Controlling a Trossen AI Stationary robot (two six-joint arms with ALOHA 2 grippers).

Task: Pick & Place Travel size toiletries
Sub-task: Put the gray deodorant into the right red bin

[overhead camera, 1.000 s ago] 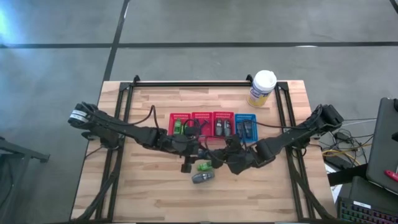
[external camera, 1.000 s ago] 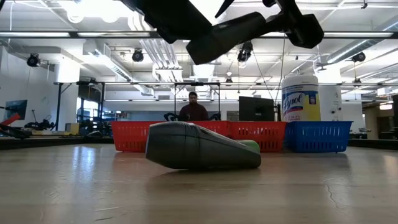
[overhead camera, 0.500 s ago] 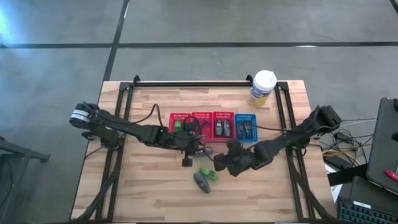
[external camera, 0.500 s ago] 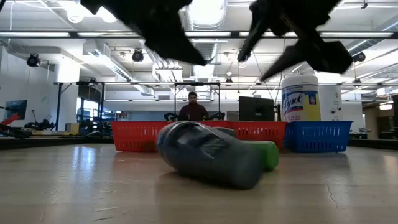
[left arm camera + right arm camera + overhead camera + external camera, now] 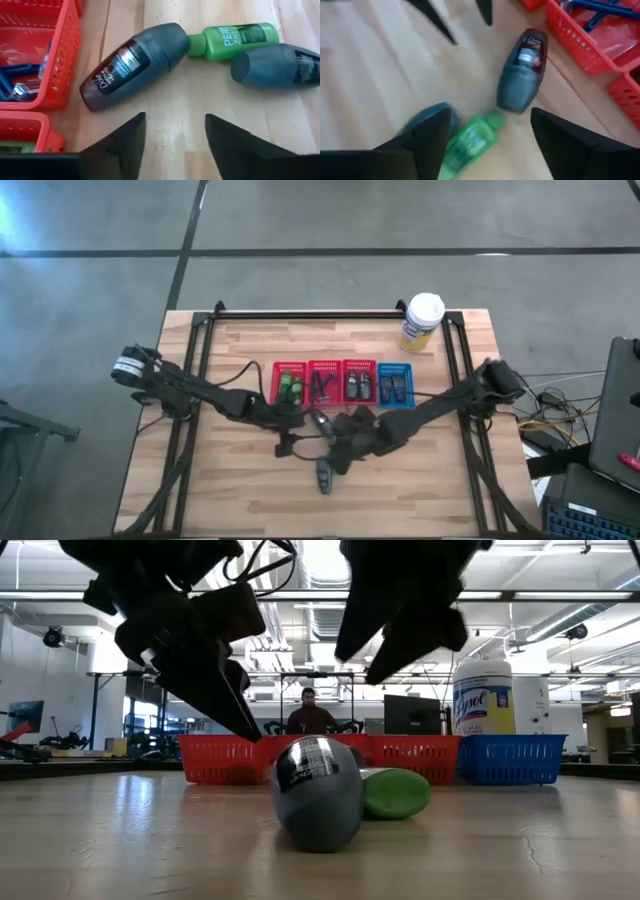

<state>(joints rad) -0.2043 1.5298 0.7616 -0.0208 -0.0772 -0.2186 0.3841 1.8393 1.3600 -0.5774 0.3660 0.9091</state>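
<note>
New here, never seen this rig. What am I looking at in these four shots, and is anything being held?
Two dark robot arms work at a wooden table. One camera looks straight down, one sits at table height, and one rides on each wrist.

Along the table stand three red baskets and a blue basket, already holding some toiletries, with a yellow wipes canister behind.

Loose in front lie three items: a dark-capped grey tube, a green bottle and another grey tube.

The left gripper and right gripper both hover open over these, fingers spread. Nothing is held. A person shows in the room far behind the table.
</note>
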